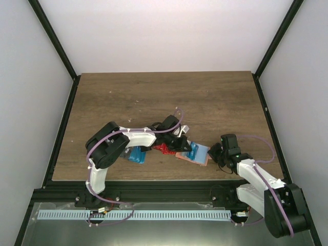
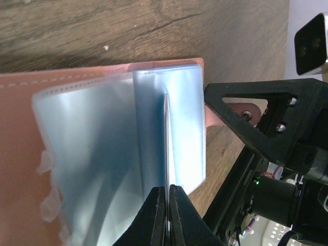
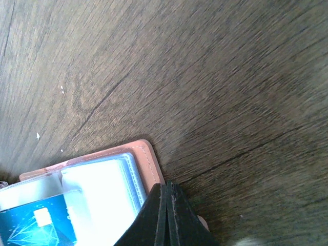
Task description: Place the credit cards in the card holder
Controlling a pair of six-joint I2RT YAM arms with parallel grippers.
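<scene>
My left gripper (image 2: 166, 190) is closed to a sliver on something thin that stands on edge between the tips. It looks like a blue card (image 2: 154, 128), held over the holder's sleeves. My right gripper (image 3: 166, 187) has its jaws fully together, tips down on the holder's pink rim at one corner. Whether it pins or pinches that rim I can't tell.

The holder lies open on the table (image 1: 154, 97) between the two grippers, with that blue card (image 3: 31, 228) not yet in a pocket. Loose red cards (image 1: 164, 149) sit just left of it under my left arm, and another blue one (image 1: 136, 155) lies further left.

I expect the holder to be light and floppy, so it will slide or fold unless that corner stays held down. The sleeves are thin, slick film that buckles and springs shut, so I would grip one near its free edge. The other cards are stiff, glossy and flat on the wood, so I'd take one by a short edge and tilt it up first.
</scene>
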